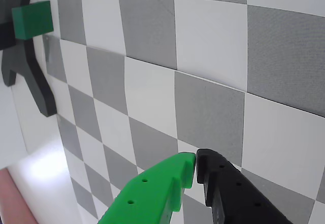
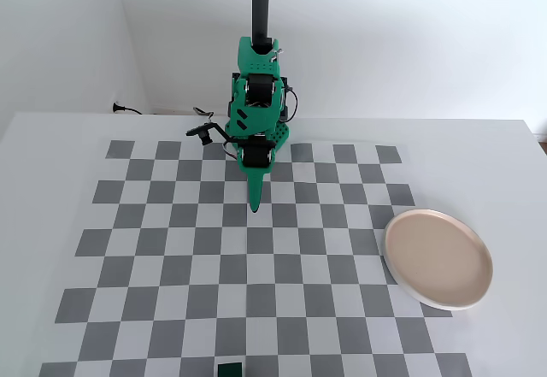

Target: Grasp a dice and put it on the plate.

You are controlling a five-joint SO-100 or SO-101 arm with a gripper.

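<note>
In the wrist view the jaws (image 1: 195,165) enter from the bottom edge, one finger bright green (image 1: 152,193) and the other black (image 1: 233,193). Their tips meet with nothing between them, closed on empty air above the checkerboard mat (image 1: 203,36). The grey and white squares run away diagonally toward the top of the picture, all bare. At the far left a green block on a dark forked bracket (image 1: 28,46) sits by the mat's edge. Neither dice nor plate can be made out here.

In the fixed view the arm (image 2: 256,112) stands at the far middle of the white surface (image 2: 51,138), and the jaws (image 2: 255,206) point down and toward the near side, over the mat's third row of squares. The dice (image 2: 229,368) lies at the very near edge of the mat, a little left of centre, partly cut by the picture's bottom edge. It is a cube, so it has no long axis, and its sides look square to the checker lines. The plate (image 2: 438,259) lies flat at the right, overlapping the mat's right edge, well apart from the dice and empty. The mat between jaws, dice and plate is open.
</note>
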